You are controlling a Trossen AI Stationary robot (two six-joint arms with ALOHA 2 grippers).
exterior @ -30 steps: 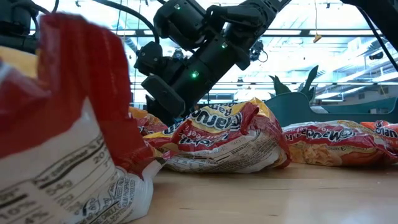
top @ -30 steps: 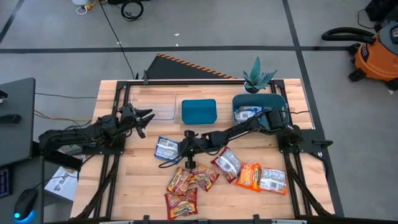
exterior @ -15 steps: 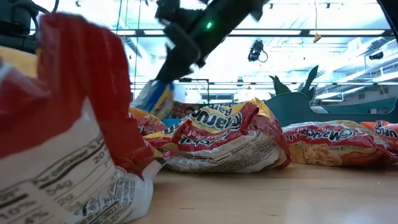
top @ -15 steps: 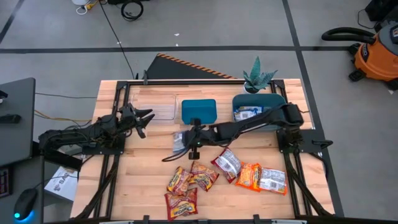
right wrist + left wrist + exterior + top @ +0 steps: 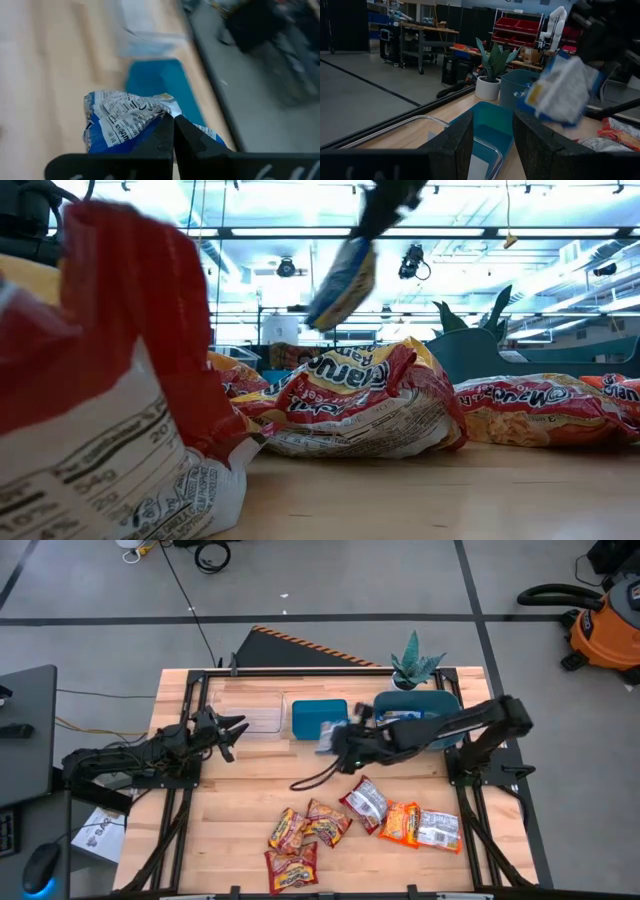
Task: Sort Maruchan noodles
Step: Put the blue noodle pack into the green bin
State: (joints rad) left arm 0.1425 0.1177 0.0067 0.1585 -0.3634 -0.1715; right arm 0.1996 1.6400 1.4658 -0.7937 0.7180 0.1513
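Step in hand: the right gripper carries a blue-and-white packet in the air, just at the right edge of the middle teal bin near the far edge of the tabletop. I judge this to be the transport leg of one sorting move.

Right claw: clenched on the packet; the right wrist view shows both fingers pinched on its crinkled end.

Left claw: the left gripper waits near the left edge of the tabletop, beside the clear tray, fingers spread and holding nothing.

Next move: judging by the blue-and-white packets in the right bin, the load probably belongs there, so the arm would need to swing right until the packet hangs over that bin's opening, then let go. If the middle bin is meant, only a small shift is needed.

Middle bin: looks empty, though the arm covers its right edge.

Right bin: at the far right, beside the potted plant; holds at least one blue-and-white packet.

Clear tray: at the far left; looks empty.

Unsorted packets: red-and-yellow packets and orange packets lie loose near the tabletop's near edge.
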